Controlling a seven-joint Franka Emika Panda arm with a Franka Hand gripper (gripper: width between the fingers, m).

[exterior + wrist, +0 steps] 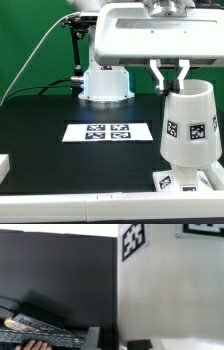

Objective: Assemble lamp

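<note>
We find the gripper (172,80) at about two o'clock in the exterior view, reaching down from the white arm housing (150,35) onto the top of the lamp shade (190,125). Its two fingers (158,76) straddle the rim of the shade, one on either side, and appear to be closed on it, though the contact itself is too small for us to confirm. The shade is a tapered white cup bearing black-and-white square tags on its side; it stands upright at about four o'clock, directly over the blocky lamp base (188,180), which also carries tags. We cannot tell whether the shade is seated on the base or held just above it. The marker board (106,131) lies flat on the black table (40,125) near the centre, apart from the lamp. A white block (4,165) sits at the nine o'clock edge. In the wrist view, a white tagged surface of the shade (170,291) fills the near field beside the black table (55,274); a keyboard (40,336) shows beyond.
</note>
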